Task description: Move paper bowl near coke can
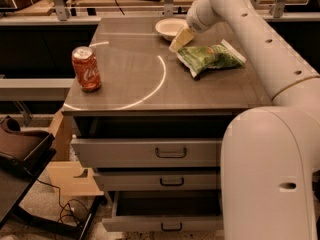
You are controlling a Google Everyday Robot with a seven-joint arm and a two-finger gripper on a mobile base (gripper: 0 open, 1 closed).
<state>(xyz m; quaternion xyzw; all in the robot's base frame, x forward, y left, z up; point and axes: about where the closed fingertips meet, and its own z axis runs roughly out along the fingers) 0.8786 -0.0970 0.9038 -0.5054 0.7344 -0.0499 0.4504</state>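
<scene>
The off-white paper bowl [169, 27] sits on the far part of the grey cabinet top [130, 79]. The red coke can [86, 68] stands upright near the left front edge, well apart from the bowl. My gripper [180, 39] reaches down from the white arm at the bowl's right front rim, between the bowl and the green chip bag [210, 57].
The green chip bag lies to the right of the bowl. A white arc marks the cabinet top. Drawers below, the lowest one [162, 214] pulled out. A dark chair [20, 154] stands at lower left. My white base [270, 174] fills the lower right.
</scene>
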